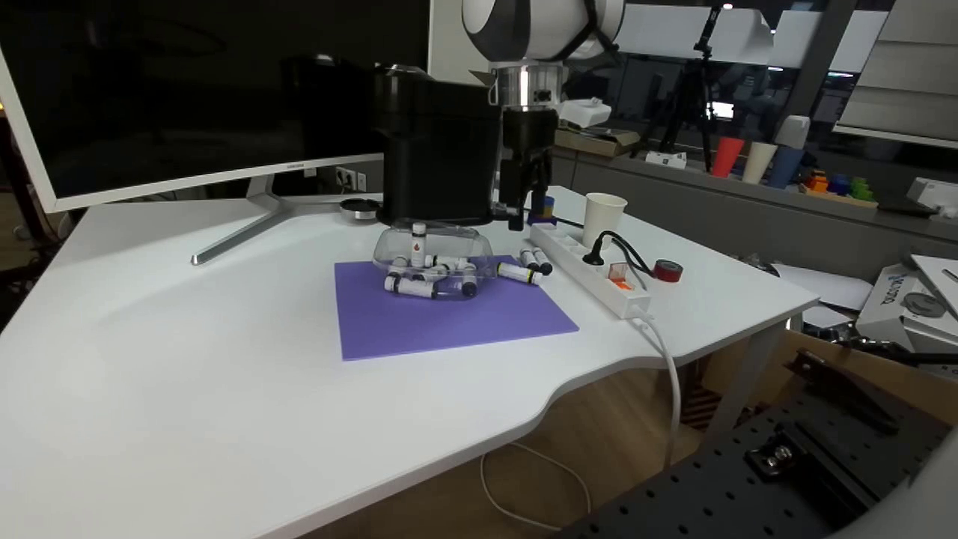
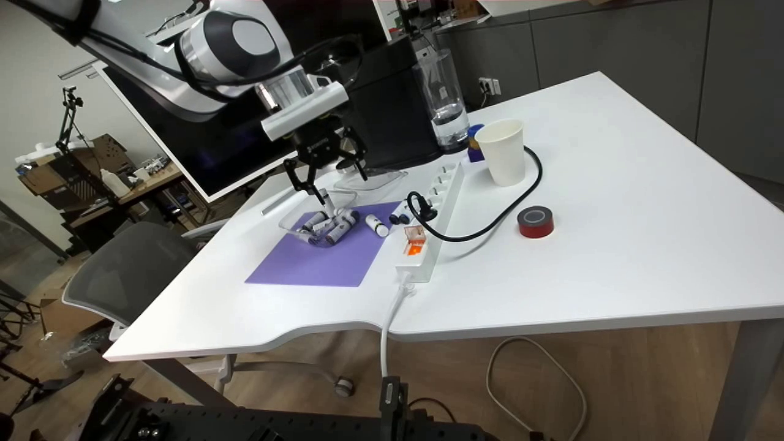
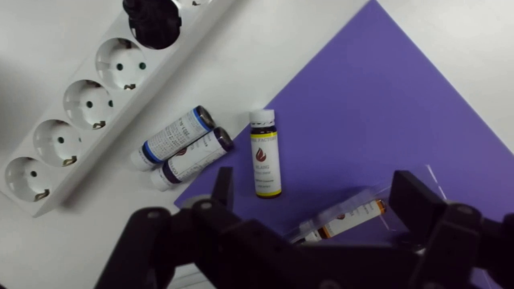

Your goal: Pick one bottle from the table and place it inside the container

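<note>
A small bottle with yellow bands and a white cap lies on the purple mat; it shows in both exterior views. A blue-banded bottle and another dark bottle lie side by side beside it, near the power strip. The clear plastic container stands on the mat, holding several bottles, among them an orange-banded bottle and an upright one. My gripper is open and empty above the mat; both exterior views show it over the table.
A white power strip with a black plug and cable runs beside the bottles. A paper cup and red tape roll stand beyond it. A tall black machine and a monitor stand behind the mat.
</note>
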